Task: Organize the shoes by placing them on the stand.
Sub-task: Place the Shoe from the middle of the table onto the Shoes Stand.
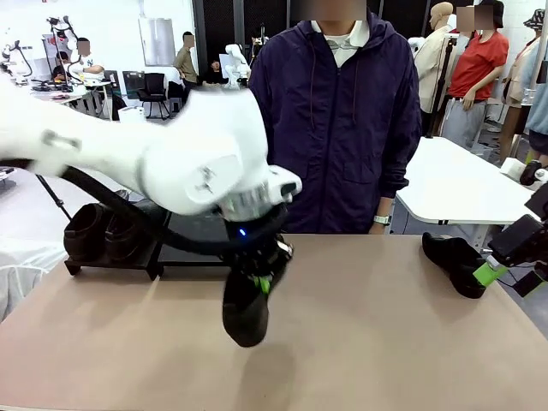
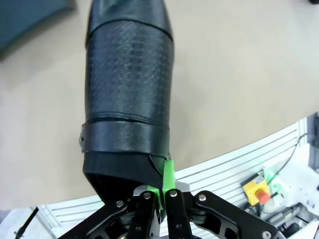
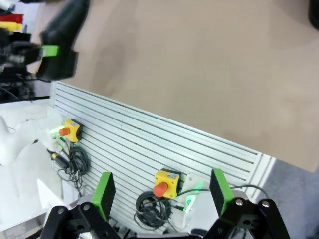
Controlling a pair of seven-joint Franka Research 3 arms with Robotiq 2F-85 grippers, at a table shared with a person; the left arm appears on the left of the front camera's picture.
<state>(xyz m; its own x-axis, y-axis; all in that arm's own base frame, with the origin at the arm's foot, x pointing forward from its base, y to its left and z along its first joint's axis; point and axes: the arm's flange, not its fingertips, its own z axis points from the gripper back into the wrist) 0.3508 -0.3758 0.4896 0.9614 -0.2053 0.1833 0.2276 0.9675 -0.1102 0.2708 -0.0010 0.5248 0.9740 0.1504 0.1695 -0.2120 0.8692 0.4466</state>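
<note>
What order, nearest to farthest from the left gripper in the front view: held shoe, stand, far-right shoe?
1. The held shoe, in the left gripper, centre.
2. The stand, just behind, leftward.
3. The far-right shoe, on the right side.

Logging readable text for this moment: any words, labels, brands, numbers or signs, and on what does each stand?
None can be read.
On the shoe held in the left gripper: textured black surface, no brand mark visible.
On the yellow emergency-stop boxes: any marking is too small to read.
On the person's dark jacket: no print visible.
</note>
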